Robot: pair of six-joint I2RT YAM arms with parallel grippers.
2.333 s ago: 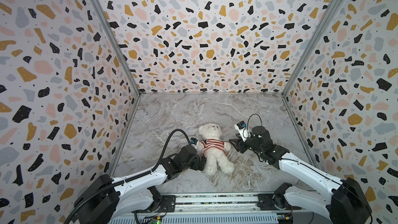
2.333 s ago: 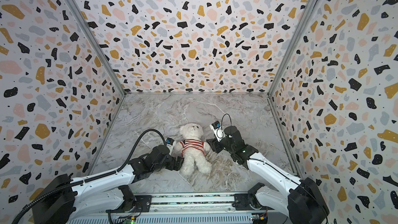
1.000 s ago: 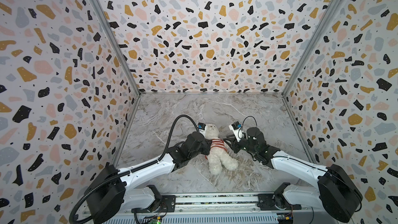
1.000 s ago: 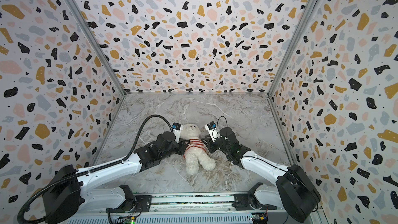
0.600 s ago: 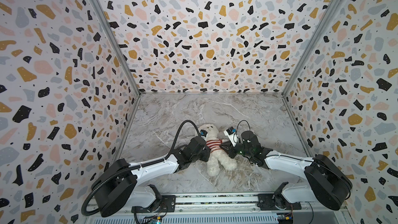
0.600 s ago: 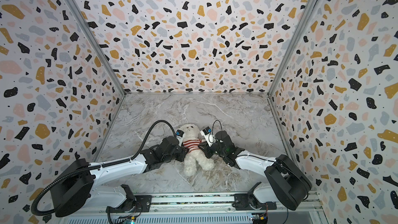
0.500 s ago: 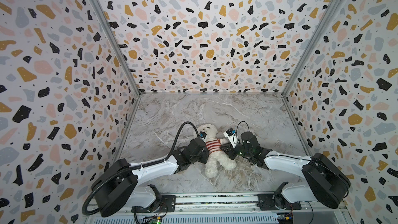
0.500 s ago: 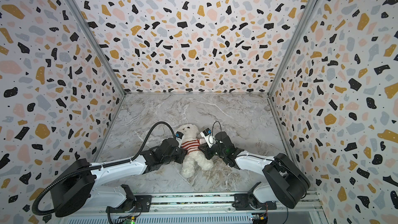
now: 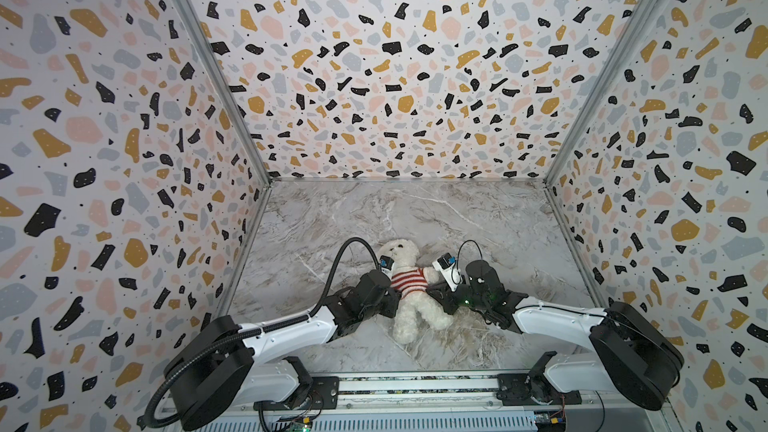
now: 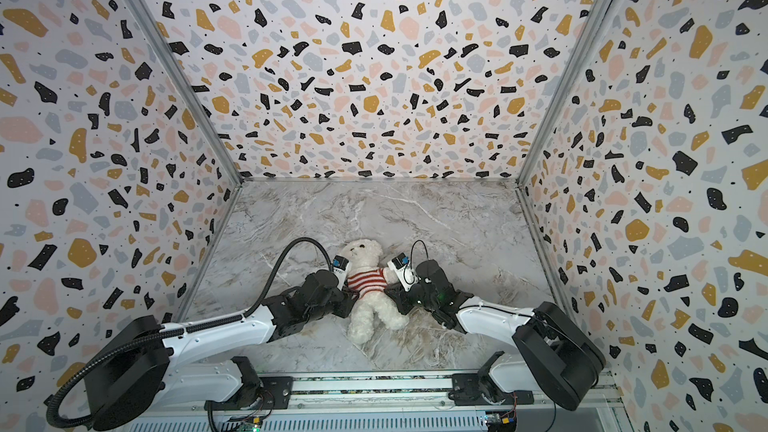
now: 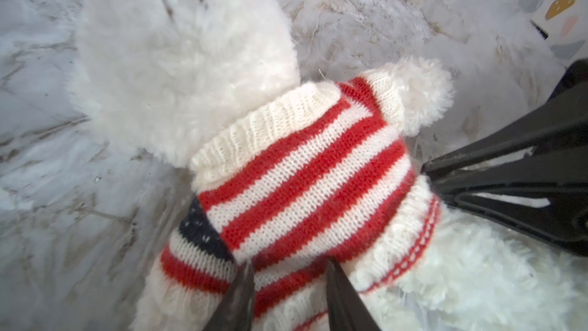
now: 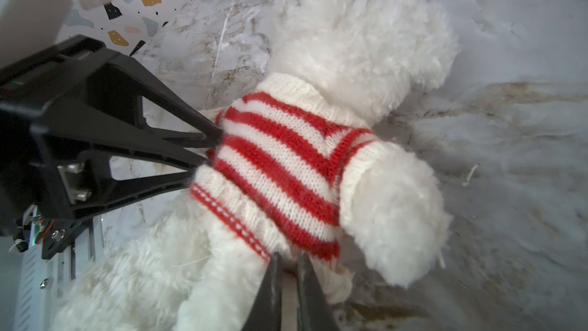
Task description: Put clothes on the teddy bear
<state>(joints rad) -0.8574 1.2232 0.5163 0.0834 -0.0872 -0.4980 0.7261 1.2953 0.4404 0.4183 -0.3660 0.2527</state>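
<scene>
On the marbled tabletop (image 9: pixel 415 209) we find the teddy bear (image 9: pixel 411 307) supine, head pointing away, between both arms: left gripper (image 11: pixel 288 269) narrowly parted against the striped sweater (image 11: pixel 302 179), right gripper (image 12: pixel 289 261) pinching its hem.

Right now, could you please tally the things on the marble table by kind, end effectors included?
teddy bear: 1
striped sweater: 1
end effector: 2 (left end effector, right end effector)
Total: 4
</scene>
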